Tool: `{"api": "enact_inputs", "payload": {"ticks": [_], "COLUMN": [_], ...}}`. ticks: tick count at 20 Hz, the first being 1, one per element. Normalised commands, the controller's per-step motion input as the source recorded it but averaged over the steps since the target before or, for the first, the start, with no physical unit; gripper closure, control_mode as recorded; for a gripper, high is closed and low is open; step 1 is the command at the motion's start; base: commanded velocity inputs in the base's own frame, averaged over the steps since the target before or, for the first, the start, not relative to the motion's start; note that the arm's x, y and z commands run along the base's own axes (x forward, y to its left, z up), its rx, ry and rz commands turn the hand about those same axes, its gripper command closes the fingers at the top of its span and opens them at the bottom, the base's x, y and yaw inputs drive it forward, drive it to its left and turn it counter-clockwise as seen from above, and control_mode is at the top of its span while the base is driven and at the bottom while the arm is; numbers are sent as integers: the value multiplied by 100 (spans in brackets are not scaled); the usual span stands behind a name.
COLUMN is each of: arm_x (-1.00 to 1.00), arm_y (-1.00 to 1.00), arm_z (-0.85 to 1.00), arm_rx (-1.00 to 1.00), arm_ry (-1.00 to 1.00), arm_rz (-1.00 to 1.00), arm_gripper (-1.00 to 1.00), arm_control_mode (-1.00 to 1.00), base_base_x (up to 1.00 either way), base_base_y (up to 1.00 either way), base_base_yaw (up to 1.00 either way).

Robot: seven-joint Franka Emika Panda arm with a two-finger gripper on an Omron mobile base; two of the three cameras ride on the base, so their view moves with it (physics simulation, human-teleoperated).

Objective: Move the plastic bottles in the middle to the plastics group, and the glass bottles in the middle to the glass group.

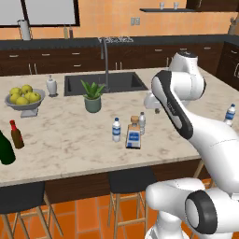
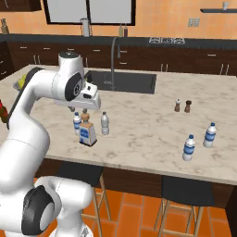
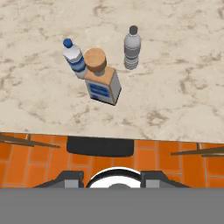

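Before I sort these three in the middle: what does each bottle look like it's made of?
Cork-stoppered square bottle: probably glass, with a clear squat body and tan stopper. Blue-labelled bottle: likely thin clear plastic, water-bottle shape with a screw cap. Slim greyish bottle: likely plastic too, with a ribbed translucent body, though the render leaves that open.

I hold the white arm (image 1: 186,121) raised and folded, elbow high, forearm reaching forward with the wrist (image 2: 88,98) turned downward. The gripper (image 3: 112,177) points straight down, its jaws open wide with nothing between them, hanging well above the surface (image 3: 175,100) below the jaws.
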Motion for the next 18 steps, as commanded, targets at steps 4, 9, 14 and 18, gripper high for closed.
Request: {"api": "enact_inputs", "payload": {"ticks": [4, 9, 14, 18], "arm_x": [-3, 57, 78, 59], "arm_y": [28, 42, 0, -21], "arm_z": [-10, -20, -8, -14], "arm_rx": [0, -1, -3, -1], "arm_ry": [1, 0, 8, 7], "arm_rz": [0, 14, 19, 21], "arm_gripper": [-100, -100, -100, -100], "arm_control_mode": [-100, -100, -100, -100], "base_base_x": [0, 0, 0, 0], "base_base_y": [0, 0, 0, 0], "base_base_yaw": [0, 0, 0, 0]}}
